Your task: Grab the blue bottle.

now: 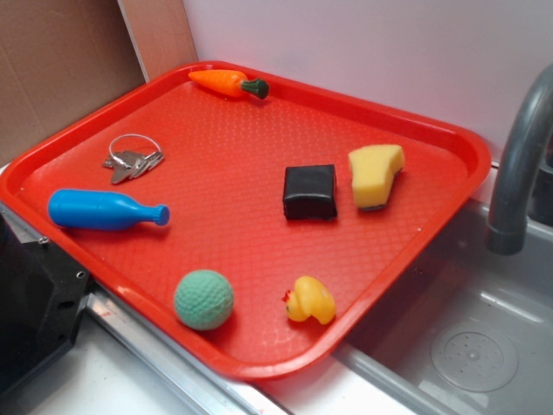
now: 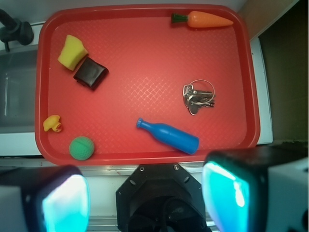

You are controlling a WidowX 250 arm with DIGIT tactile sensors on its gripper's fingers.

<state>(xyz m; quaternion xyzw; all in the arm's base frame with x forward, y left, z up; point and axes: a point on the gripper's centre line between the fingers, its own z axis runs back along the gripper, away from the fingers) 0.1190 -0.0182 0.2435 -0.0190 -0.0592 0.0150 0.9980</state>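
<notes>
The blue bottle point(image 1: 104, 210) lies on its side near the left edge of the red tray point(image 1: 233, 147), its neck pointing toward the tray's middle. From the wrist view the blue bottle point(image 2: 169, 136) rests near the tray's point(image 2: 145, 63) near rim, far below. My gripper point(image 2: 149, 198) hangs high over the robot base, short of the tray, open wide with nothing between its cyan-padded fingers point(image 2: 65, 203). The exterior view does not show the gripper.
Also on the tray are an orange carrot point(image 1: 226, 82), a key ring point(image 1: 134, 157), a black block point(image 1: 309, 192), a yellow sponge point(image 1: 376, 173), a green ball point(image 1: 204, 299) and a yellow duck point(image 1: 311, 301). To the right stand a grey faucet point(image 1: 518, 164) and sink point(image 1: 467, 346). The black robot base point(image 1: 34, 303) sits at the lower left.
</notes>
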